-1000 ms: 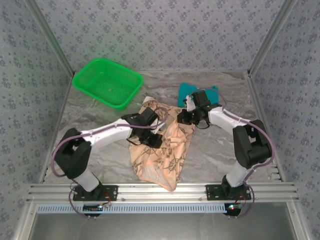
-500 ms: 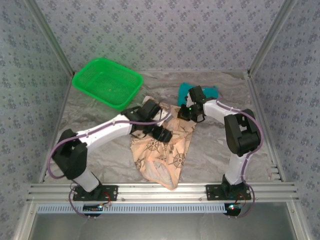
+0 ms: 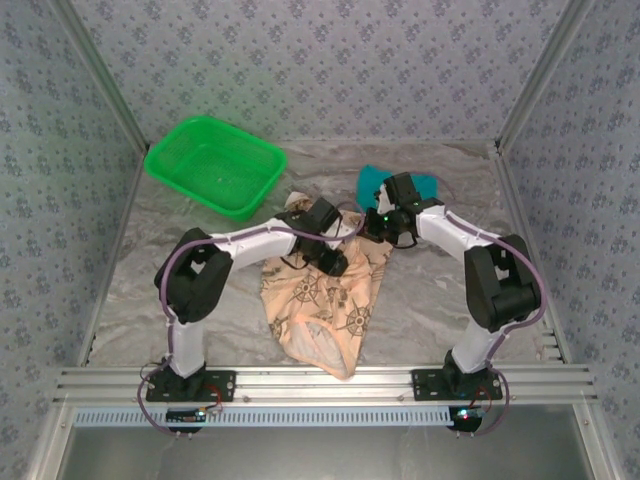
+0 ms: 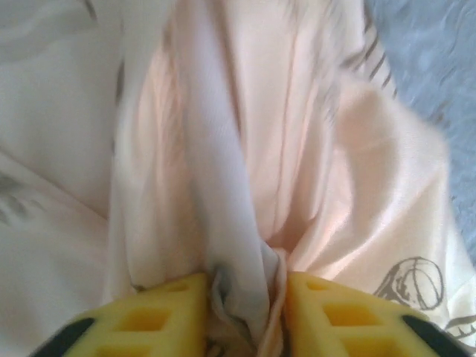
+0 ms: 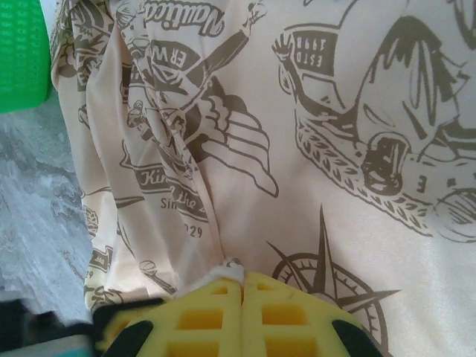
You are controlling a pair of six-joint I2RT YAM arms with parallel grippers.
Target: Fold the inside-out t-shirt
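Observation:
The inside-out t-shirt [image 3: 325, 310], peach-beige with dark compass prints, lies crumpled in the middle of the table, its lower end near the front rail. My left gripper [image 3: 335, 262] sits on the shirt's upper middle. In the left wrist view a thick bunch of pale cloth [image 4: 245, 149] is pinched in that gripper [image 4: 245, 297], between its yellow fingers [image 4: 156, 316]. My right gripper [image 3: 378, 232] is at the shirt's top right edge. The right wrist view shows it [image 5: 242, 286] shut on a thin cloth hem, with printed fabric [image 5: 335, 149] spreading ahead.
A green basket [image 3: 215, 165] stands at the back left, and its corner [image 5: 18, 52] shows in the right wrist view. A small teal folded garment [image 3: 375, 180] lies just behind the right gripper. Marbled table [image 3: 430, 300] surrounds the shirt, with patterned walls on three sides.
The left arm swung rightward and farther back over the shirt, its gripper opening and then closing on a bunch of cloth. The right gripper stayed shut near the shirt's top right edge.

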